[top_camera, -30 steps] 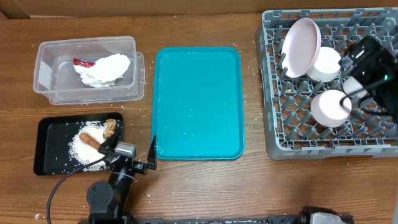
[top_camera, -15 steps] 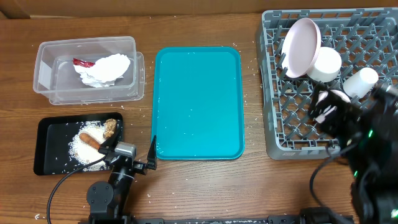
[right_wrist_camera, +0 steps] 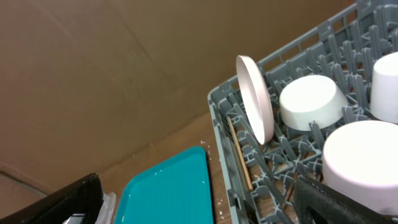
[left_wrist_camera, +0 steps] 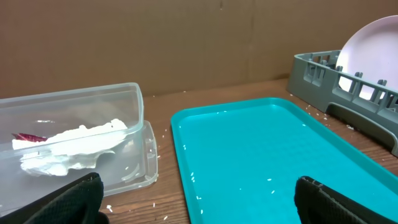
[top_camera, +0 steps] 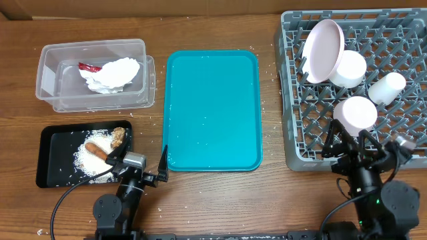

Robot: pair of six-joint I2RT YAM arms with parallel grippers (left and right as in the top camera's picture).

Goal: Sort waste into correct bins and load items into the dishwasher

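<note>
Brown wooden table (top_camera: 267, 200) fills the overhead view, with a cardboard wall behind it in both wrist views.

At the far left stands the clear tub (top_camera: 47, 80). Inside it lies the crumpled napkin (top_camera: 110, 73) with the red wrapper (top_camera: 89, 67) touching its far left edge. Nearer is the black tray (top_camera: 53, 137). It holds the rice (top_camera: 83, 162), the sausage piece (top_camera: 95, 150) on top of the rice, and the brown chunk (top_camera: 119, 137) by the right wall.

The left gripper (top_camera: 137, 159) sits at the near edge of the table with its fingers spread wide and nothing between them. One finger overlaps the black tray's near right corner, close to the brown chunk. The other stands at the near left corner of the teal tray (top_camera: 212, 110).

On the right, the grey rack (top_camera: 287, 80) carries the dishes. The plate (top_camera: 323, 50) stands on edge at the far left. A far bowl (top_camera: 348, 69) is just beside the plate, and the cup (top_camera: 387, 87) is to the right of that bowl. A near bowl (top_camera: 355, 115) seems to sit bottom up.

The right gripper (top_camera: 363, 145) hangs over the rack's near rim, its fingers also wide apart and holding nothing. The near bowl lies just ahead of it, in line with the gap between the fingers, and I cannot tell whether they touch it. In the right wrist view that bowl sits close above the right finger.
</note>
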